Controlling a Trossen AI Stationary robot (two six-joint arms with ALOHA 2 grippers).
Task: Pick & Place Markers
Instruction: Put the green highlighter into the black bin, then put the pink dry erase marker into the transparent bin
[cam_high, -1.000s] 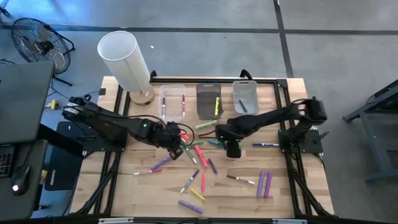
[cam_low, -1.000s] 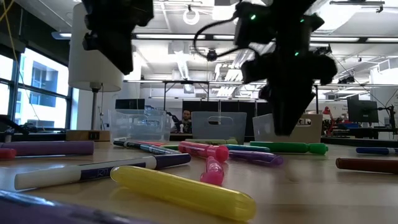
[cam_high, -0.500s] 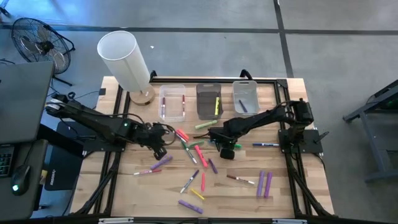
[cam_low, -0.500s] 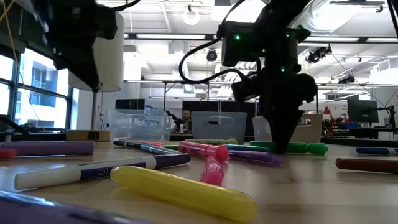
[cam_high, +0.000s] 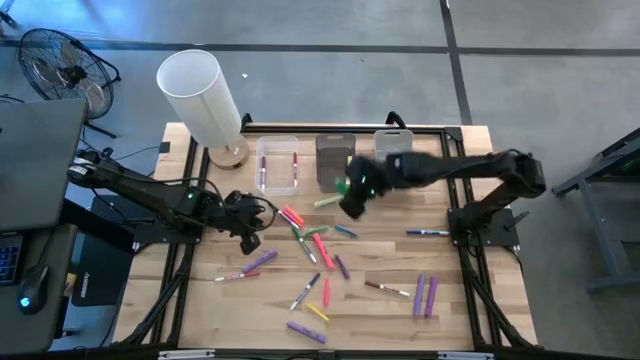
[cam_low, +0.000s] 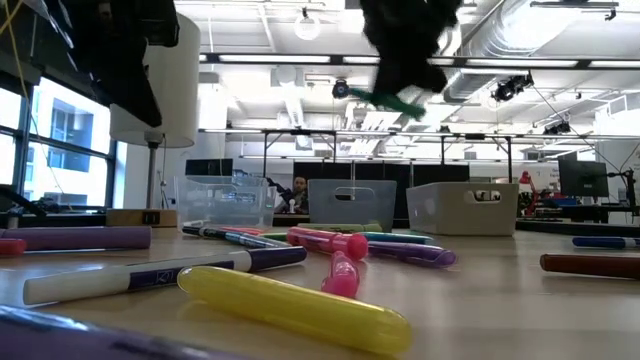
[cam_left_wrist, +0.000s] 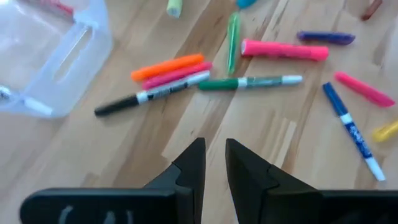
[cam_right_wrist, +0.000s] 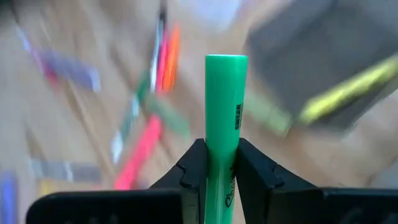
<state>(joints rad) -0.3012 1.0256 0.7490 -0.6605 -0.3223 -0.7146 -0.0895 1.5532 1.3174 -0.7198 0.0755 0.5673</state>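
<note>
Scattered markers crowd mid-table; the bins seemingly wall its far edge.

Markers and bins on table

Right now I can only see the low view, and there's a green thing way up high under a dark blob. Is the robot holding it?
Observer: Yes. The right wrist view shows the right gripper shut on a green highlighter.
Operator: Where is it over the table?
Observer: In the high view it's by the front edge of the dark grey bin.
Operator: What about the other arm?
Observer: The left gripper is empty, its fingers slightly apart above bare wood.
</note>
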